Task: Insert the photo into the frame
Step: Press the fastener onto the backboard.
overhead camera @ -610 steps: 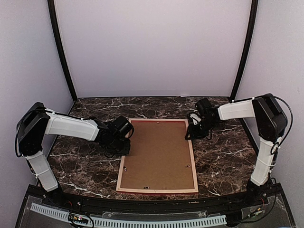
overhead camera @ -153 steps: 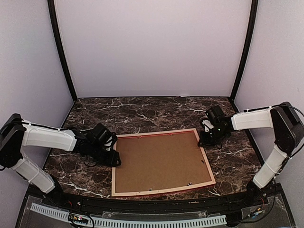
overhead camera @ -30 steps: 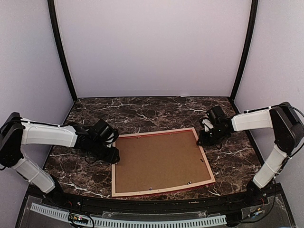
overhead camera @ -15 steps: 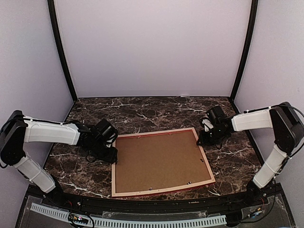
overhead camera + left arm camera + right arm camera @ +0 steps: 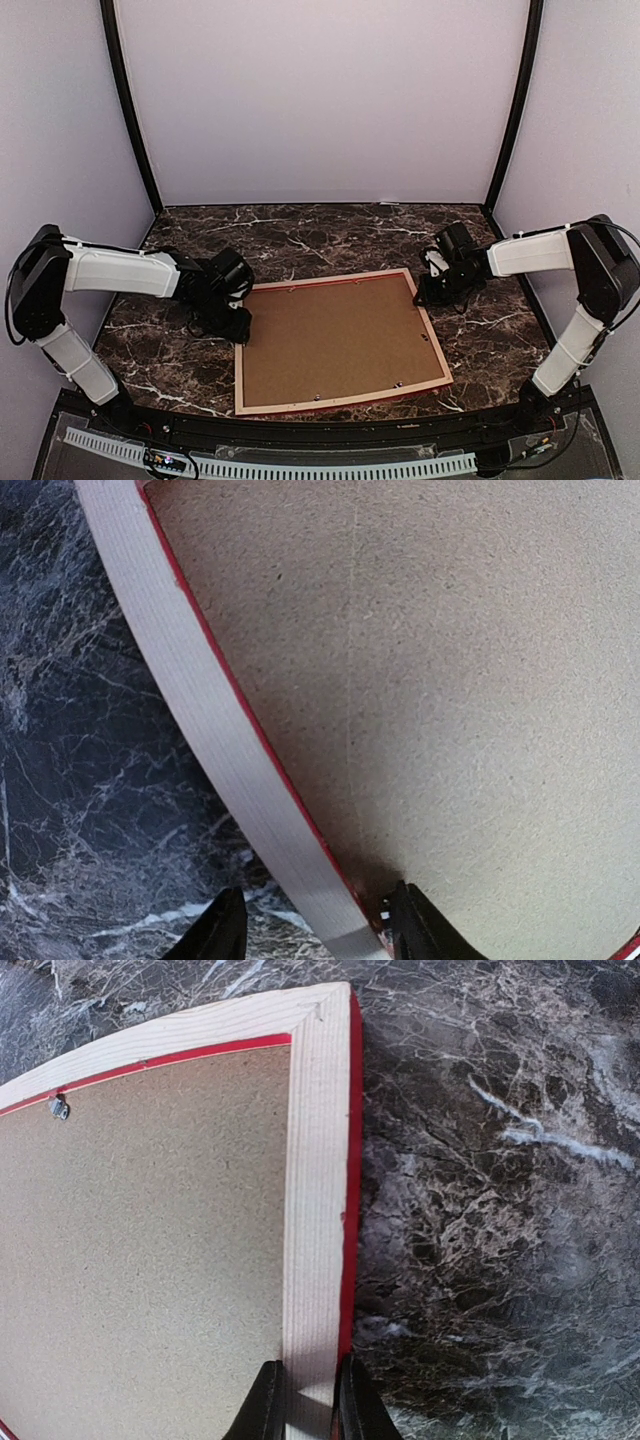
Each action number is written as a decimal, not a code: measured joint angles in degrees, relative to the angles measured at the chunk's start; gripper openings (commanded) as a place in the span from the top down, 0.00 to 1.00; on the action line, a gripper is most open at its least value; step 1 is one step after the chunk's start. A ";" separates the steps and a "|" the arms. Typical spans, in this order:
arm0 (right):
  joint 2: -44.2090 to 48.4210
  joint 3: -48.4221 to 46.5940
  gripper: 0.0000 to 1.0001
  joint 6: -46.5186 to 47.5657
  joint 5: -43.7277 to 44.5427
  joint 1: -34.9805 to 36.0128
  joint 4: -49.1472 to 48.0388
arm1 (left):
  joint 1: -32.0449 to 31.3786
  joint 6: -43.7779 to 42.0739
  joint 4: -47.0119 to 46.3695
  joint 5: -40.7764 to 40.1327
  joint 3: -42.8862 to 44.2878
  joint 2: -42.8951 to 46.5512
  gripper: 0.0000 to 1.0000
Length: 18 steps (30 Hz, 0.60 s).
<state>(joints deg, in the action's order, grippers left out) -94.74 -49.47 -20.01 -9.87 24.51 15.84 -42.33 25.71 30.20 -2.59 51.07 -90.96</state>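
**Left jaws:** standing spread, fingers [image 5: 226, 932] straddling the pale rail of the frame [image 5: 185, 690]. One finger is sitting on the marble side and the other over the backing board [image 5: 450, 680]. A gap is showing beside the rail, so nothing is being pinched.

**Right jaws:** pinching the frame's rail just short of its far right corner, fingers [image 5: 266, 1405] pressing in from either side.

**Frame:** lying back-up and slightly skewed on the bench [image 5: 320, 232].

**Contents:** the brown backing board is filling the frame's opening. Whatever is lying beneath it is hidden.

**View notes:**
- The right wrist view is showing the bright red outer edge and a small metal clip [image 5: 59, 1109] at the board's margin.
- The left wrist view is giving only a thin red line along the inner edge.
- The top view alone is giving the whole outline, with the left arm [image 5: 120, 270] and the right arm [image 5: 525, 250] reaching in from opposite sides.
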 measured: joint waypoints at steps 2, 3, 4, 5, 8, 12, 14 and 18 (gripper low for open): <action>0.02 0.00 1.00 0.00 0.00 0.00 0.00 | -0.02 0.07 0.09 0.63 0.26 -0.35 0.48; 0.02 0.04 1.00 0.00 0.00 0.00 -0.04 | 0.00 0.20 0.04 1.09 0.26 -0.39 0.48; 0.02 0.07 1.00 0.00 0.00 0.00 -0.09 | 0.00 0.26 -0.04 1.53 0.24 -0.42 0.48; 0.02 0.09 1.00 0.02 0.00 0.00 -0.24 | 0.00 0.37 -0.13 2.05 0.22 -0.42 0.49; 0.02 0.26 1.00 0.04 0.00 0.00 -0.72 | -0.07 0.66 -0.63 5.11 -0.33 -0.42 0.49; 0.02 0.28 1.00 0.04 -0.02 0.00 -0.79 | -0.04 1.31 -1.57 7.34 -0.92 -0.31 0.48; 0.02 0.28 1.00 0.04 -0.04 0.00 -0.79 | -0.04 1.64 -1.64 7.50 -1.03 -0.09 0.48; 0.02 0.28 1.00 0.04 -0.11 -0.02 -0.79 | -0.13 1.79 -1.03 7.65 -1.05 0.35 0.48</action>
<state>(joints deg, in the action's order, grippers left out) -94.72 -49.19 -19.97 -9.98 24.49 15.05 -42.46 27.51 29.17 5.06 50.02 -90.61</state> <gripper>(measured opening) 0.141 0.521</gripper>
